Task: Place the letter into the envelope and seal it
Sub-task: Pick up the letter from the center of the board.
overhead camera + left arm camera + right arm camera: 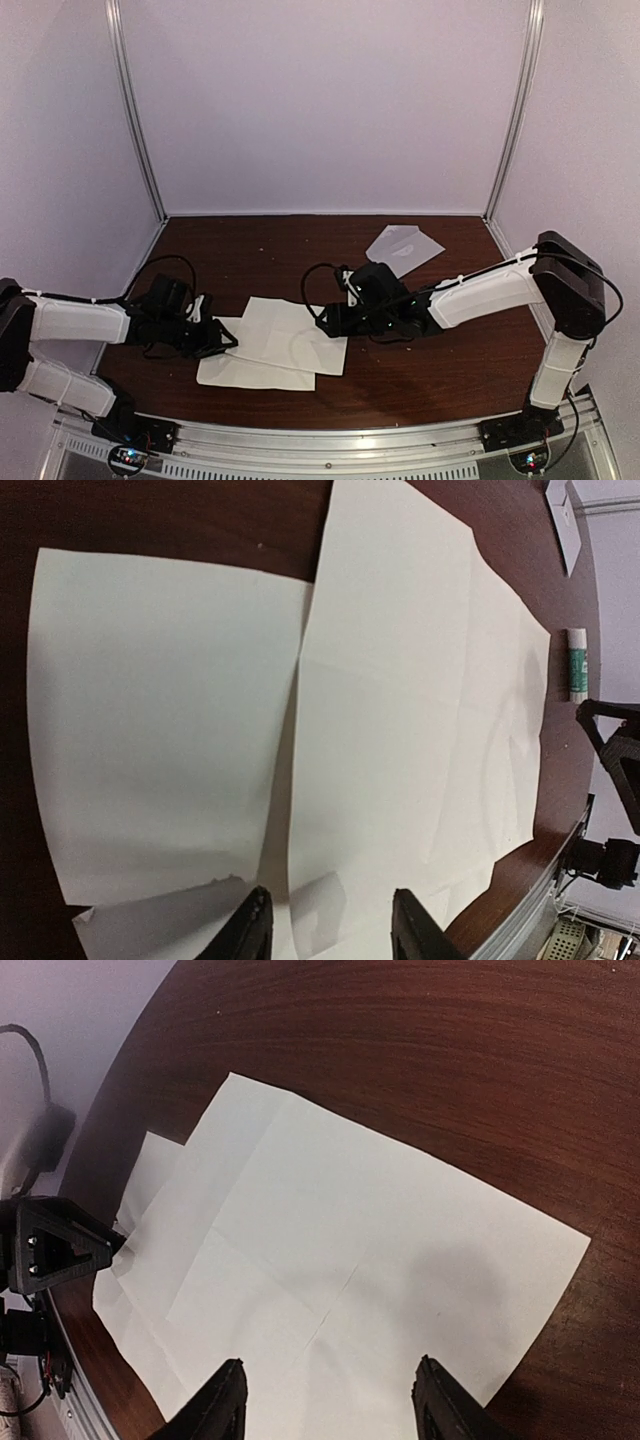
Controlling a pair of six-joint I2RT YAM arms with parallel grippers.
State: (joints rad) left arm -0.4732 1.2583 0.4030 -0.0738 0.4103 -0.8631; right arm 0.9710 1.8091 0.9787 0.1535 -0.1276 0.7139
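The letter (275,343) is plain white paper in two offset layers, lying flat on the dark wood table near the front middle. It fills the left wrist view (380,740) and the right wrist view (330,1260). The pale grey envelope (403,246) lies at the back right, flap showing; its corner shows in the left wrist view (562,520). My left gripper (225,338) is open at the letter's left edge, its jaws astride the paper (330,930). My right gripper (325,322) is open just above the letter's right edge (330,1405).
A white glue stick with a green label (577,663) lies beyond the letter's far edge in the left wrist view. The table's metal front rail (330,440) runs along the near edge. Pale walls enclose the back and sides.
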